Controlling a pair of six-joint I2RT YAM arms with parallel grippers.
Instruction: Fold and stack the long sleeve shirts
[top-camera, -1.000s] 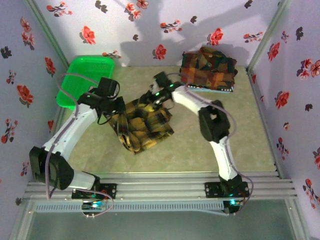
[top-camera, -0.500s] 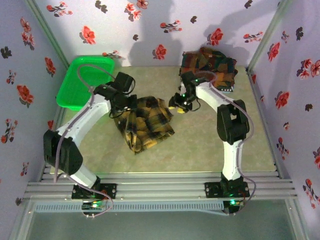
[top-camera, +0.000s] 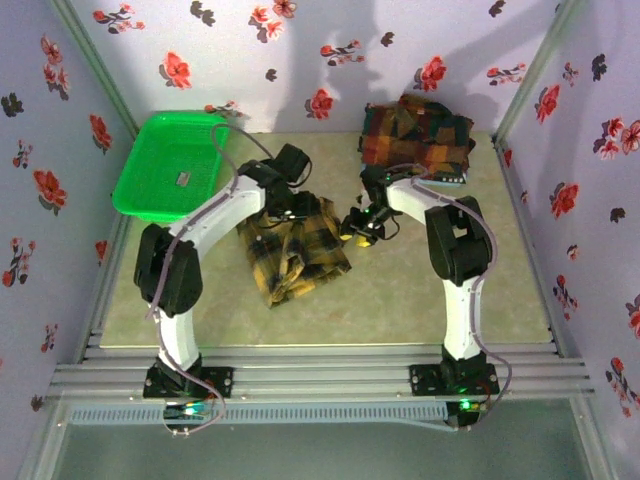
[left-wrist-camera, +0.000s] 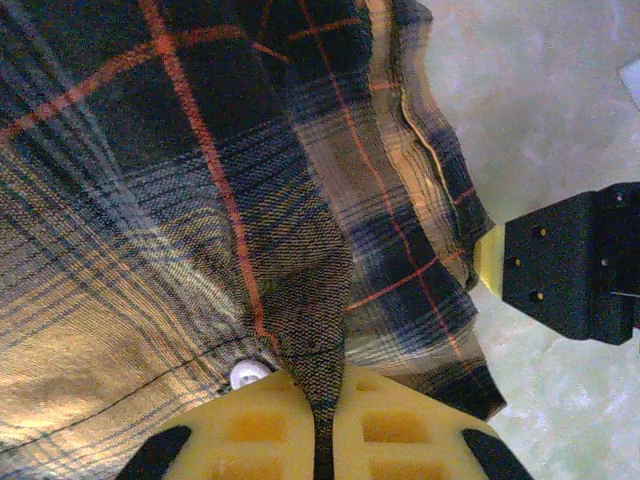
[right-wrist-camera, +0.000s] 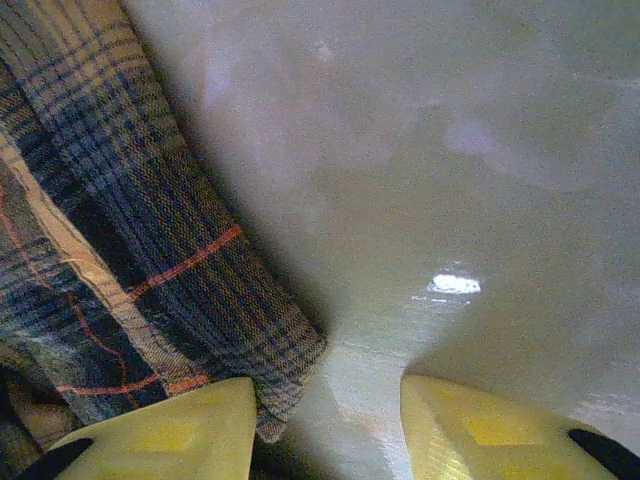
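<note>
the mustard-yellow shirt (top-camera: 297, 250) lies bunched on the tabletop (top-camera: 420, 290) beneath the left hand (left-wrist-camera: 322, 405), which pinches a fold near a button. the right hand (right-wrist-camera: 330, 415), fingers spread, is just beside the shirt's edge.

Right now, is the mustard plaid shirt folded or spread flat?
Bunched, not spread flat: the mustard shirt lies doubled over in rumpled layers, one fold pinched by the left gripper.

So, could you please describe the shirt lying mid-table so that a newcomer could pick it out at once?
Start at the table, between the green basket at its far left and the folded stack at its far right. The mustard-yellow shirt lies crumpled in the middle, the left gripper pinching it. Unlike that red, orange and green stack, it is yellow-and-black and unfolded.
</note>
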